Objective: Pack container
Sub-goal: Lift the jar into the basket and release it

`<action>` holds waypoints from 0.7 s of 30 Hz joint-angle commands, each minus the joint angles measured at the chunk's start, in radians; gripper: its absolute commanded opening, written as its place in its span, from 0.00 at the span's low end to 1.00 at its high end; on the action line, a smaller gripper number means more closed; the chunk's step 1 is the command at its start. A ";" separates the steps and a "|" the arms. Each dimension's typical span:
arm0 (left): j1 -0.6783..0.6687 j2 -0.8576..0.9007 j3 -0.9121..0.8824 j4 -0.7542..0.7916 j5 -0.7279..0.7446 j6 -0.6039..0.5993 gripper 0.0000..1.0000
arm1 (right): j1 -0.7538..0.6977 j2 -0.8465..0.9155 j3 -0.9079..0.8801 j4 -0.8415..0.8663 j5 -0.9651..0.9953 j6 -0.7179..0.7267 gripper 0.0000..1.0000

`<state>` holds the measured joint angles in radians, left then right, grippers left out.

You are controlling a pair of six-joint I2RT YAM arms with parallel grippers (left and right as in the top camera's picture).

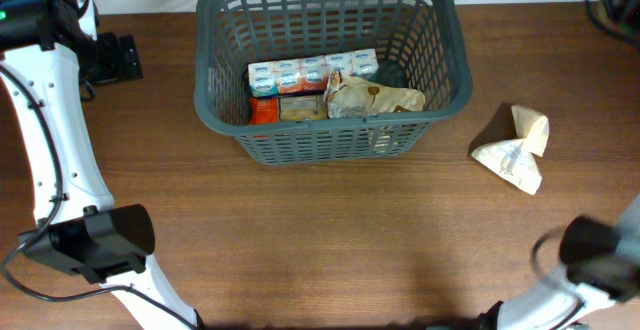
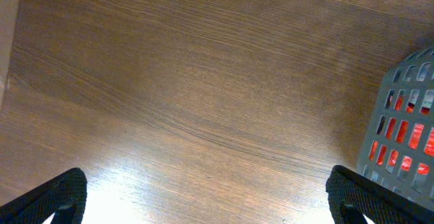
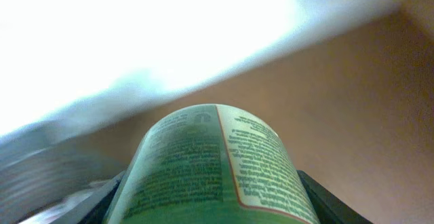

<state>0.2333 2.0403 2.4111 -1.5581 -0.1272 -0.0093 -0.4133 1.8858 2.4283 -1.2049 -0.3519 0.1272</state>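
Step in hand, as I judge: transfer. My right jaws clamp a green-labelled jar (image 3: 217, 163); my left jaws stand wide, empty. The container (image 1: 300, 148) sits far-centre on the worktop (image 1: 330, 230), part-filled. Next: clear its rim, then release.

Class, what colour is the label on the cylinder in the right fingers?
Green with dark print, plus a pale red-edged panel on the cylinder; right wrist view.
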 commanded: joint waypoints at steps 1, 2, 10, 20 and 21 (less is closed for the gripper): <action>0.005 0.005 -0.003 0.002 0.007 -0.014 0.99 | 0.214 -0.062 0.063 -0.010 -0.086 -0.027 0.04; 0.005 0.005 -0.003 0.002 0.007 -0.014 0.99 | 0.258 -0.061 0.063 -0.008 -0.086 -0.027 0.04; 0.005 0.005 -0.003 0.002 0.007 -0.014 0.99 | 0.742 0.124 0.043 -0.012 -0.081 -0.072 0.04; 0.005 0.005 -0.003 0.003 0.007 -0.014 0.99 | 0.933 0.432 0.027 -0.022 0.039 -0.071 0.04; 0.005 0.005 -0.003 0.003 0.007 -0.014 0.99 | 0.937 0.438 0.026 -0.021 0.039 -0.071 0.04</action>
<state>0.2333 2.0403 2.4111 -1.5581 -0.1272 -0.0093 0.5076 2.2940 2.4493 -1.2285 -0.3309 0.0669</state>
